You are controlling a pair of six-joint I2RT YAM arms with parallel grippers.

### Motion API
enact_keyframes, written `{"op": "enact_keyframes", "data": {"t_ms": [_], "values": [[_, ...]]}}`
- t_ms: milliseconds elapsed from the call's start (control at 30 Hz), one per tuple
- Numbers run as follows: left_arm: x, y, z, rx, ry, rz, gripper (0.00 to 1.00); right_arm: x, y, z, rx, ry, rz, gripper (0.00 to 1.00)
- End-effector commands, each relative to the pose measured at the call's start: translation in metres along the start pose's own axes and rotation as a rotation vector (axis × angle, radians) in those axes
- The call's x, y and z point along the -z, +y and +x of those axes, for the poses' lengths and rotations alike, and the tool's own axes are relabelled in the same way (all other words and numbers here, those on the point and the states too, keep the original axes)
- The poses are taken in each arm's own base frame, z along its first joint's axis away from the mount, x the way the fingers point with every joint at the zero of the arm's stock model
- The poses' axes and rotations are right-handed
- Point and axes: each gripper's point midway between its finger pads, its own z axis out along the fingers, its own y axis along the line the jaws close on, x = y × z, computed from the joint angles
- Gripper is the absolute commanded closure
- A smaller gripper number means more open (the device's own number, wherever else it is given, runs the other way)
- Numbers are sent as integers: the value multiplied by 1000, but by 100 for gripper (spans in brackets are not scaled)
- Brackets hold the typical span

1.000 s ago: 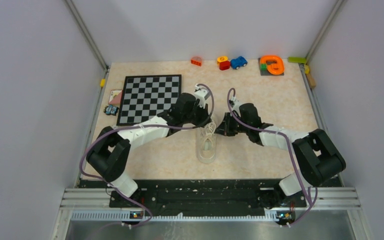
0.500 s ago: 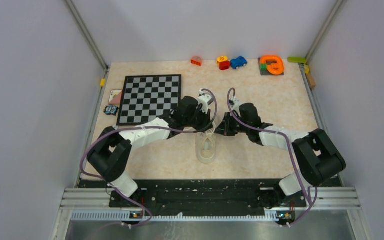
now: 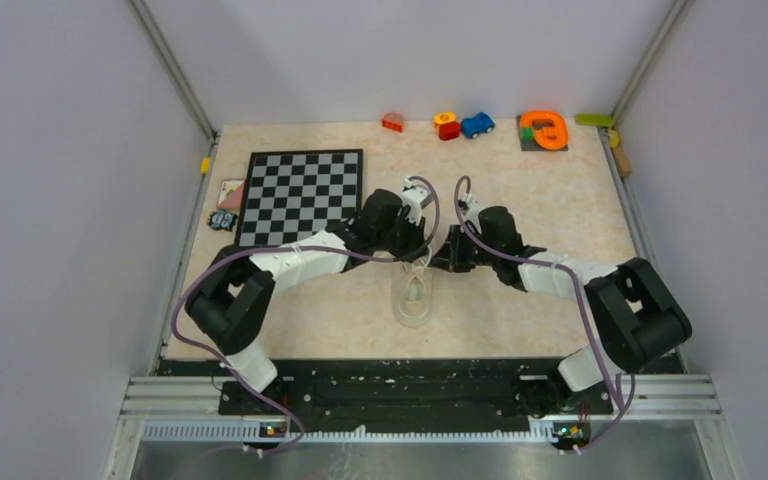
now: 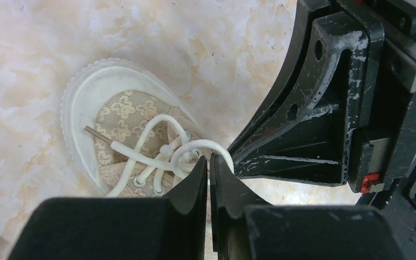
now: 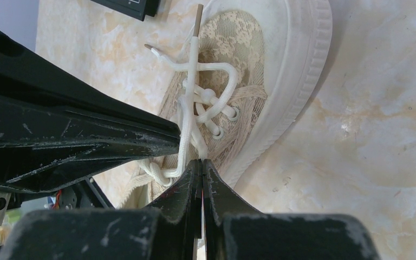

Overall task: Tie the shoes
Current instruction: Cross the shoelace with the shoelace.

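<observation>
The shoe (image 3: pixel 415 298) is a cream low-top sneaker lying between the two arms, toe away from the bases. Seen from the left wrist, the shoe (image 4: pixel 114 127) has white laces (image 4: pixel 162 154) crossed over its lace-patterned upper. My left gripper (image 4: pixel 210 162) is shut on a curved loop of lace at its tips, just above the tongue (image 3: pixel 422 250). In the right wrist view, a lace (image 5: pixel 190 108) runs down the shoe (image 5: pixel 271 81) into my right gripper (image 5: pixel 201 161), which is shut on it. The two grippers almost touch above the shoe, the right gripper (image 3: pixel 442 260) just right of the left.
A chessboard (image 3: pixel 300 195) lies at the back left with small cards (image 3: pixel 228 193) beside it. Along the far edge stand an orange block (image 3: pixel 393 122), a red and yellow toy (image 3: pixel 447 125), a blue car (image 3: pixel 477 124) and an orange ring on a grey base (image 3: pixel 543 130).
My left arm has lowered its gripper slightly above the shoe. The right arm and the shoe have stayed put.
</observation>
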Motion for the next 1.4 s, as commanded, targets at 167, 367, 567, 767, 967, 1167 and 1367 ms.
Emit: {"op": "enact_keyframes", "data": {"t_ms": [167, 367, 567, 767, 967, 1167, 1367], "values": [[-3, -2, -20, -43, -42, -1, 89, 0, 8, -12, 24, -23, -28, 100], [-5, 0, -19, -45, -35, -8, 90, 0, 8, -12, 23, -22, -26, 100], [-9, 2, -20, -51, -30, -15, 87, -1, 8, -12, 25, -21, -27, 100], [-11, 6, -16, -60, -2, -39, 86, -1, 8, -11, 22, -18, -29, 100], [-13, 6, -15, -67, 13, -40, 86, -1, 8, -12, 23, -18, -32, 100], [-16, 8, -11, -72, 25, -49, 86, -1, 8, -11, 21, -17, -32, 100], [-17, 9, -13, -86, 24, -68, 85, -2, 8, -11, 21, -13, -36, 100]]}}
